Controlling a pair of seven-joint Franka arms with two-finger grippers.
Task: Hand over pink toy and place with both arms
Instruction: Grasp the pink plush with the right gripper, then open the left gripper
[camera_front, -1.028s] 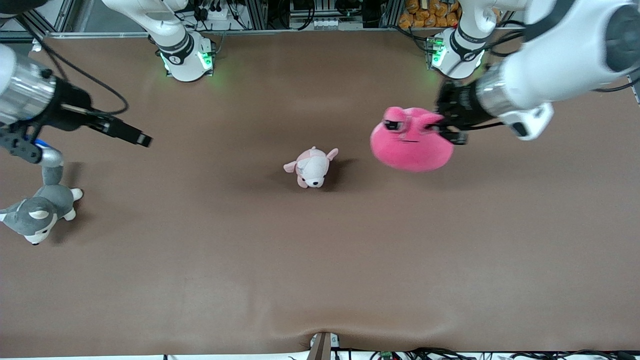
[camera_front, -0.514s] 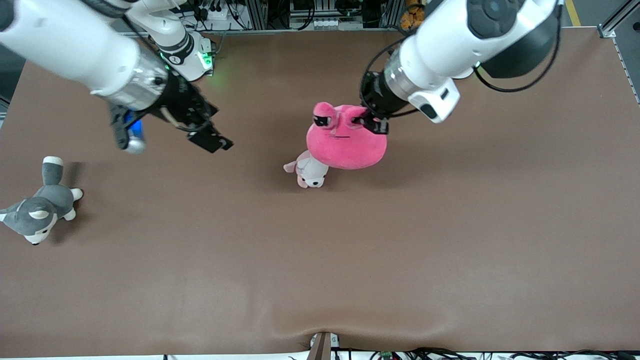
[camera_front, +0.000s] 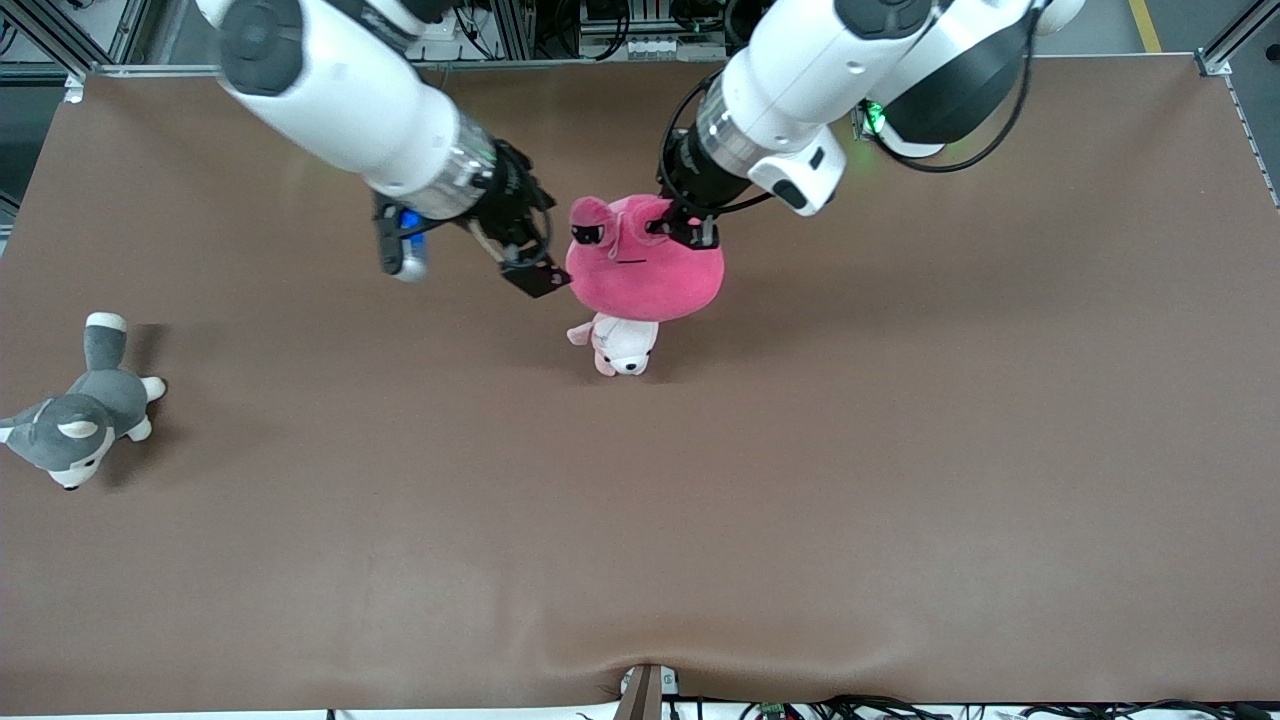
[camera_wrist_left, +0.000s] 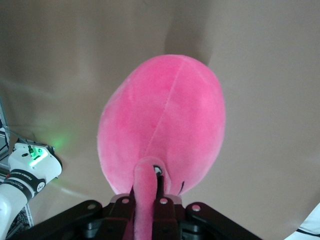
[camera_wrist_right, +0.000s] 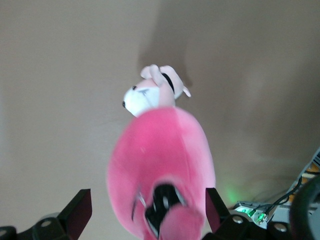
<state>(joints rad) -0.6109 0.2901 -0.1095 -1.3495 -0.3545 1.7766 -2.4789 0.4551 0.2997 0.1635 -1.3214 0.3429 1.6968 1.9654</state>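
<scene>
Left tool pinches the pink toy by one eye stalk; right tool gapes wide around the other.

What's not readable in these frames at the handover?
- Front view: the upper part of the puppy plush, covered by the pink toy hanging over it.
- Left wrist view: left gripper is cut off by the frame edge; only its grip on an eye stalk shows.
- Right wrist view: right gripper open; toy contact unclear, blurred.
</scene>
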